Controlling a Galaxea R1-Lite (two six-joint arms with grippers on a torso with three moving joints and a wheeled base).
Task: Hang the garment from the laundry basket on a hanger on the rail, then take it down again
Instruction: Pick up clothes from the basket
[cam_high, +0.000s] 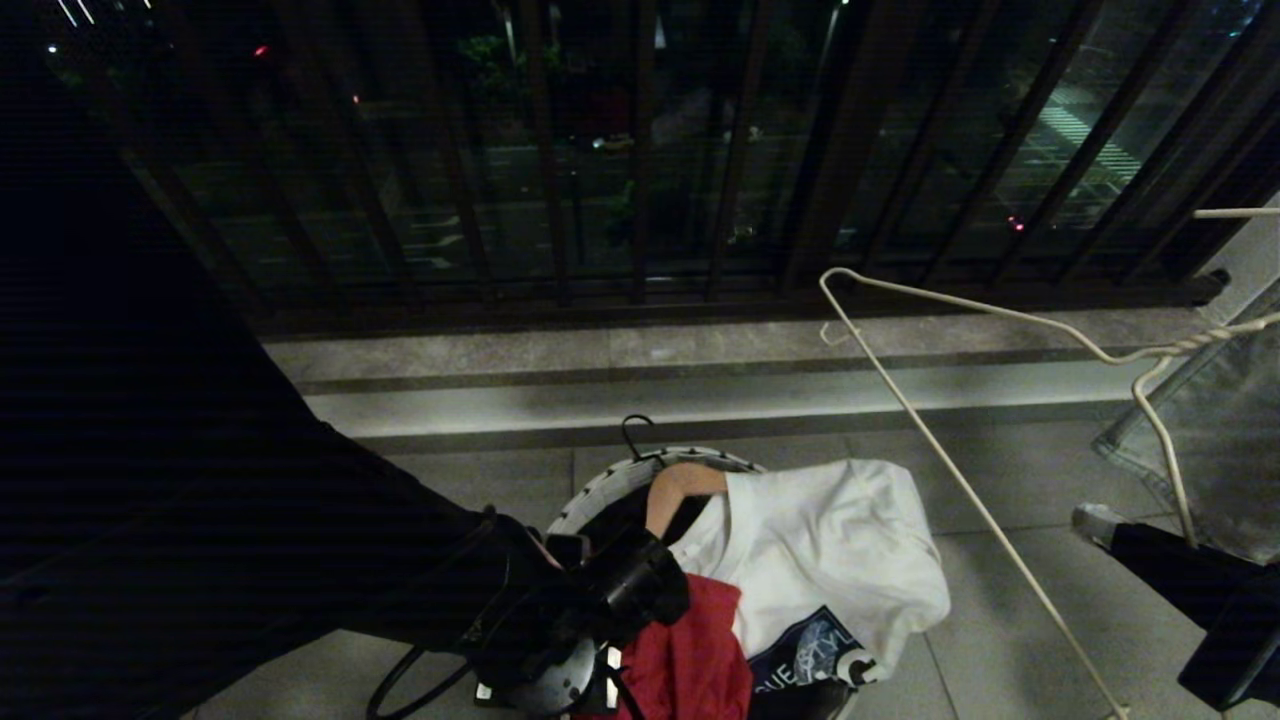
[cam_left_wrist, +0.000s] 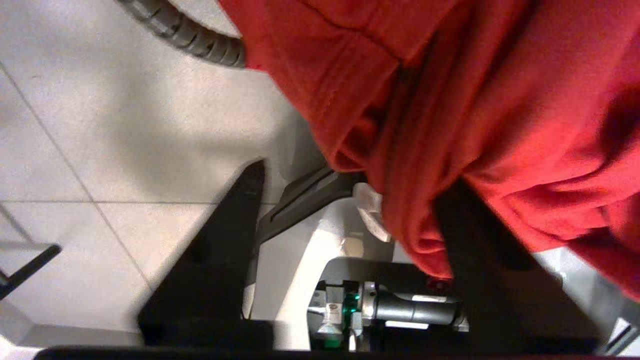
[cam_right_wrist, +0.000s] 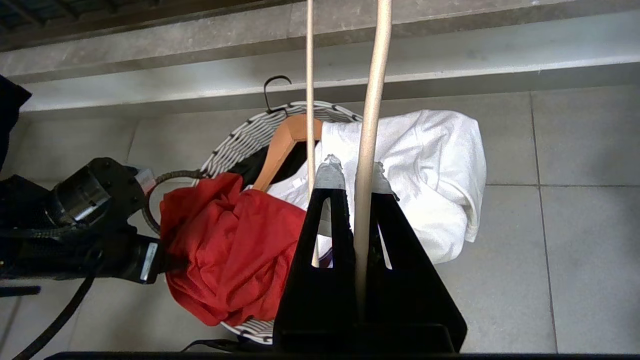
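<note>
- Early stage: the red shirt (cam_right_wrist: 227, 250) lies in the basket (cam_right_wrist: 240, 137); left gripper (cam_left_wrist: 350, 220), jaws apart, straddles its fold.
- Right gripper (cam_right_wrist: 352, 182) clamps the wire hanger (cam_high: 960, 470); hanging and removal remain.

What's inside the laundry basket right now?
In the laundry basket: the red T-shirt, a white T-shirt draped over the rim, and a wooden hanger. Anything beneath them is covered.

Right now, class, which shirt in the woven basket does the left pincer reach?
The red T-shirt, bunched at the left pincer; the white printed T-shirt lies apart on the basket's far side.
</note>
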